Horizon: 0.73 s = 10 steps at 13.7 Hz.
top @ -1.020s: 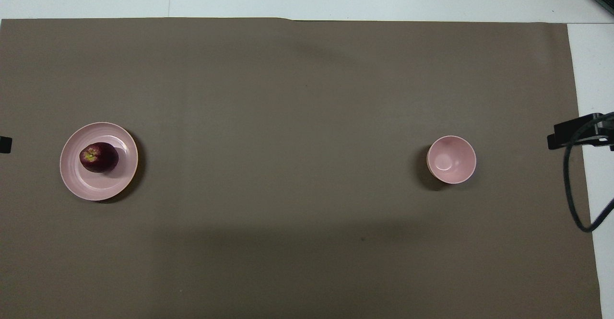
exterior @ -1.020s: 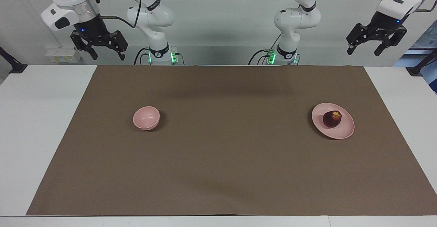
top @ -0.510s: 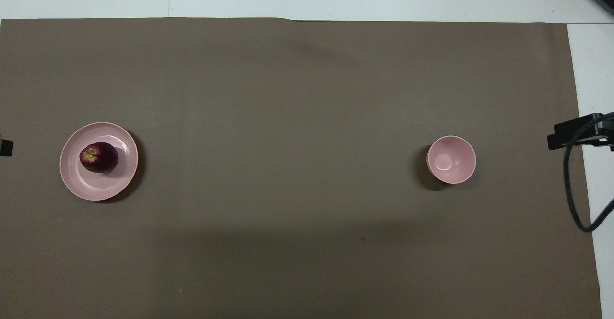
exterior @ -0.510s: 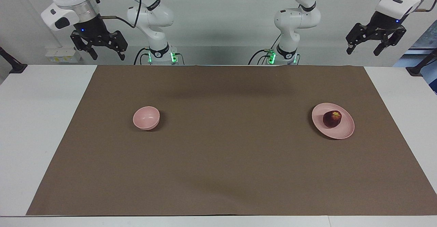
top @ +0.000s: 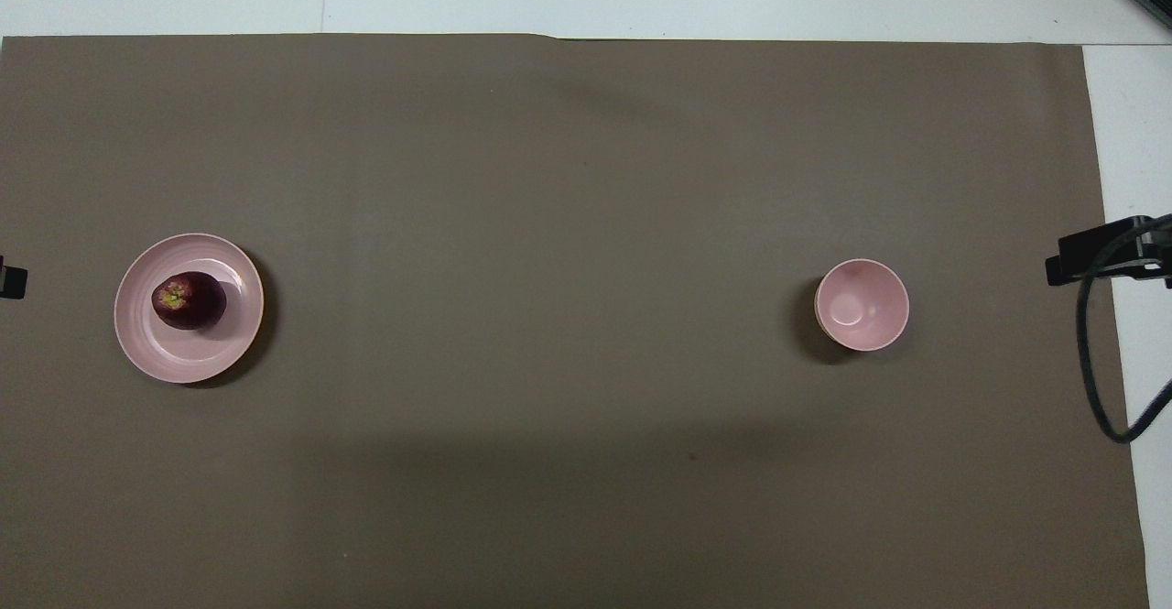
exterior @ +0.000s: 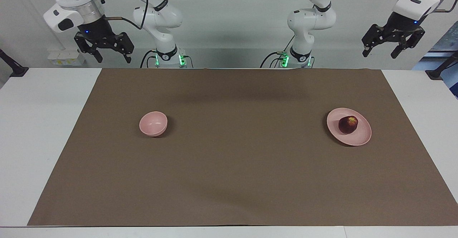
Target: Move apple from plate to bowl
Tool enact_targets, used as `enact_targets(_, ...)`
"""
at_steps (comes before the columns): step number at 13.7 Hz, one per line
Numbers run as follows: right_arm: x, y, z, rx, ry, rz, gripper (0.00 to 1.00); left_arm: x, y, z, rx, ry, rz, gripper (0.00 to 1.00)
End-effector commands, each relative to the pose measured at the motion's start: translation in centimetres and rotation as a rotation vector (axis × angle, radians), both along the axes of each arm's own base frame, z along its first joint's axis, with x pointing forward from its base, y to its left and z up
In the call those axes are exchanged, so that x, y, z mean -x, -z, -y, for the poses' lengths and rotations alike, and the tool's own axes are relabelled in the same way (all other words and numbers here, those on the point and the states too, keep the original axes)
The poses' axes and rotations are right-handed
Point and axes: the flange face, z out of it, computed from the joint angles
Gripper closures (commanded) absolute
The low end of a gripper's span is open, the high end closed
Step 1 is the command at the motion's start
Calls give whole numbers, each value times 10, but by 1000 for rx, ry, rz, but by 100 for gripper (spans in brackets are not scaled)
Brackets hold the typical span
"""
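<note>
Hanging high at its own end of the table, left end effector [exterior: 393,48]: fingers spread wide, nothing between them, raised well clear of the table [exterior: 46,123] surface.

Item below and forward of it, away from the robots: plate [exterior: 361,139], flat on the brown mat [exterior: 229,180] toward the left arm's end. Resting on the plate: apple [exterior: 348,124], sitting near the middle of the plate, yellowish stem patch turned upward. Round, no long axis to align to; any finger orientation should serve, by my judgement.

Right end effector [exterior: 104,49]: likewise spread wide and empty, raised at the right arm's end; this arm waits. Below and forward of it: bowl [exterior: 153,123], upright, empty, well apart from the plate.

Governing relation: apple lies on the left arm's side, so the left end effector is the nearer; likely move is forward and down onto the fruit. Task not yet begun.
</note>
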Motion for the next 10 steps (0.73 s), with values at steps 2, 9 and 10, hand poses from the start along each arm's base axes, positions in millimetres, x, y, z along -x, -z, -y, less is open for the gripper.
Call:
enact_targets(2,8,2,2,4,3,-15,0,5,21,2,-9,10,-10,0)
enact_targets(9,12,12,1,5,7,-24,0,-17,150,-4,-10,0,50,0)
enact_targets(10,10,15,1,3,23,-26,0,-21,167,-7,-11,5,72,0)
